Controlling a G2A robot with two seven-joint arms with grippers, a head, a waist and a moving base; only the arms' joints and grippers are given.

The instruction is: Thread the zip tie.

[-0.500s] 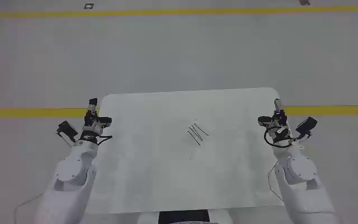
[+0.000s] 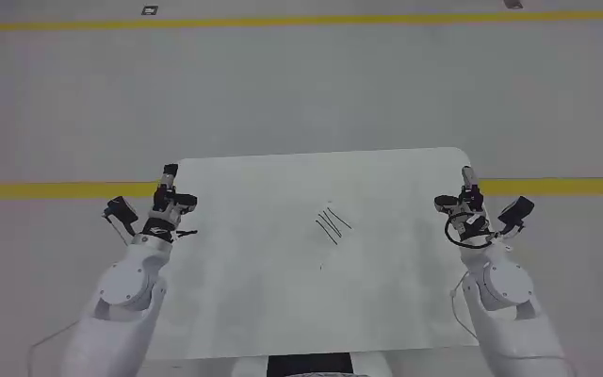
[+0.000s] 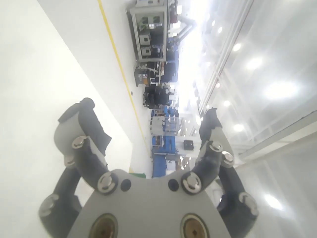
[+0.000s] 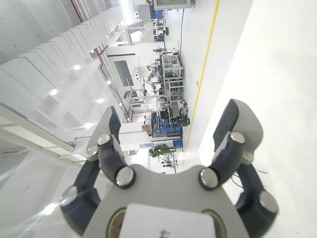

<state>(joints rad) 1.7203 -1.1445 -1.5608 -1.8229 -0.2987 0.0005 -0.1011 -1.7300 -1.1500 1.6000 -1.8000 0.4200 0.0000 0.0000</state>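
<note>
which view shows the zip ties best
The top view: the zip ties lie as thin dark strips near the middle of the table. Both wrist views face the room beyond their own open fingers.

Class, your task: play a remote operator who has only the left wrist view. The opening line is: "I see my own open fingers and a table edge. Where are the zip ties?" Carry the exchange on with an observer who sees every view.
Observer: In the top view, a few thin black zip ties lie loose together near the middle of the table.
Operator: Is either gripper close to them?
Observer: No. The left gripper is by the table's left edge and the right gripper is by its right edge, both well apart from the ties.
Operator: Is the right gripper holding anything?
Observer: No. In the right wrist view its fingers stand open with nothing between them.
</note>
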